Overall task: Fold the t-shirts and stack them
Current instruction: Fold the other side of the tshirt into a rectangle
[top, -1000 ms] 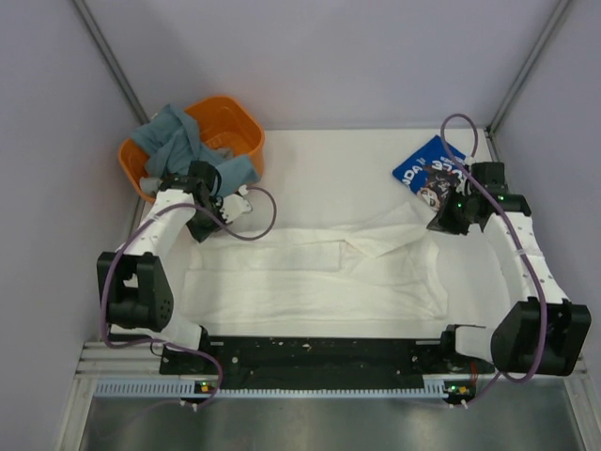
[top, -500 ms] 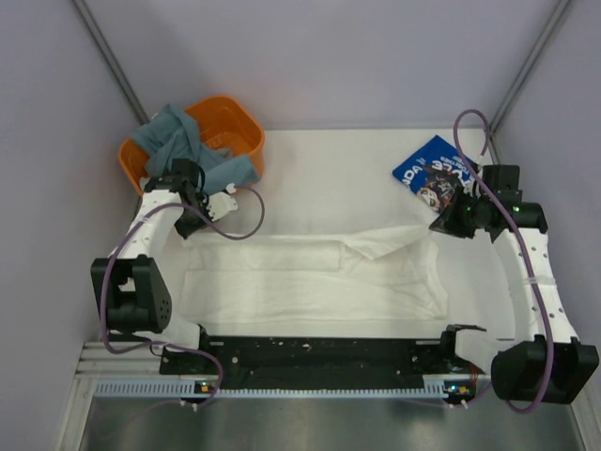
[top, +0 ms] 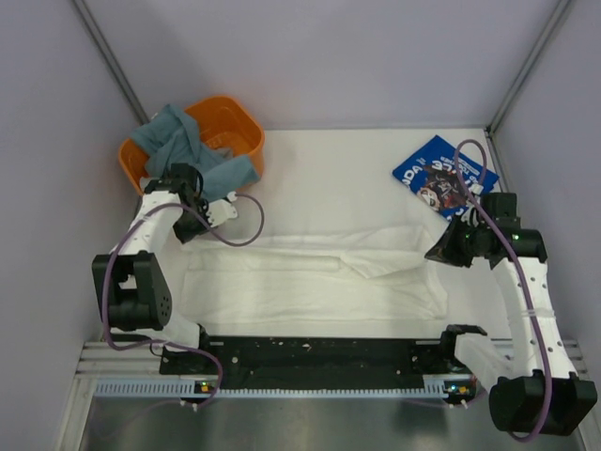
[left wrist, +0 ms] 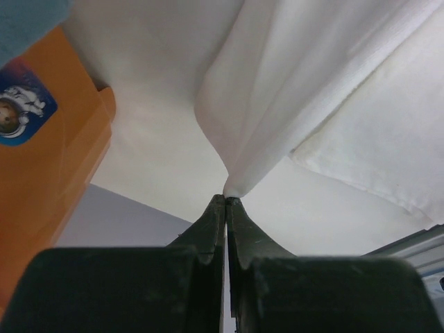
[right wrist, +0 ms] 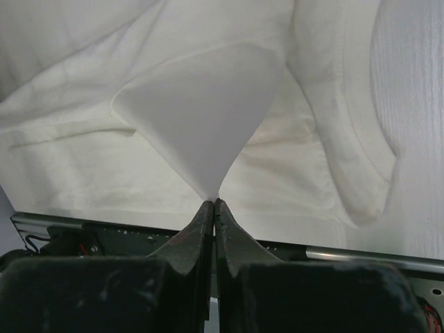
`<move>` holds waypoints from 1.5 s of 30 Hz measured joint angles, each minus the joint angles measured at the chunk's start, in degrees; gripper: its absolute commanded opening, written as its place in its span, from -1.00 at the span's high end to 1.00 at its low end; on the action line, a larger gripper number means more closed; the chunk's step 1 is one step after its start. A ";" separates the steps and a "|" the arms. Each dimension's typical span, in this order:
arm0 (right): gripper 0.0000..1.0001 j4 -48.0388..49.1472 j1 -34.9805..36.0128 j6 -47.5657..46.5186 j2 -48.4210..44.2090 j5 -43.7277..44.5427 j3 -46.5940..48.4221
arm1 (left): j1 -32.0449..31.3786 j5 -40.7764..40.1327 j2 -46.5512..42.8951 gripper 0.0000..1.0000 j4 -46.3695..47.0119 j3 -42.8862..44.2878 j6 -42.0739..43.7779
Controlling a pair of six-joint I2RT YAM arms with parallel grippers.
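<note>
**A:** The surface [top: 319, 160] has a white cover. Pale lilac walls close it in on three sides, and the two arm bases sit at its near edge.

**B:** Where is the white t-shirt?

**A:** The white t-shirt [top: 300, 287] lies spread over the near half of the surface, reaching from the left side to the right. It is creased, with a rumpled band along its far edge. From above, no print shows on it.

**B:** What are the left fingers doing?

**A:** The left fingers [left wrist: 220, 208] are pressed together on a point of the white cloth at the shirt's far left end. The fabric fans out from their tips. The orange basket [top: 239, 127] is close beside them at the far left corner, with a grey-blue cloth [top: 174, 136] hanging over its rim and a small round sticker [left wrist: 17, 104] on its wall.

**B:** And the right side?

**A:** The right fingers [right wrist: 208, 211] are pinched shut on the shirt's right end. The cloth rises to their tips in a smooth cone above the flatter layers.

**B:** The other shirt?

**A:** The blue t-shirt [top: 441, 174] lies flat as a small rectangle at the far right of the surface. Its white lettering and a dark graphic face up. It is beyond the right arm and apart from the white one.
</note>
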 measured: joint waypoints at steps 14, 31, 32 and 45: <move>1.00 -0.87 0.00 0.39 -0.20 0.04 -2.19 | -0.20 -3.15 1.62 0.39 -0.35 -9.90 2.21; 1.00 9.99 0.00 2.23 10.32 -0.74 -2.12 | -24.28 13.31 -3.56 0.03 -2.14 6.14 -6.38; 1.00 11.13 0.00 2.36 11.72 -0.59 -2.10 | -27.47 15.58 -3.58 0.03 -1.46 7.45 -7.63; 1.00 22.14 -0.13 3.50 24.72 0.50 -2.05 | -57.11 26.10 12.39 0.31 11.32 15.54 -16.57</move>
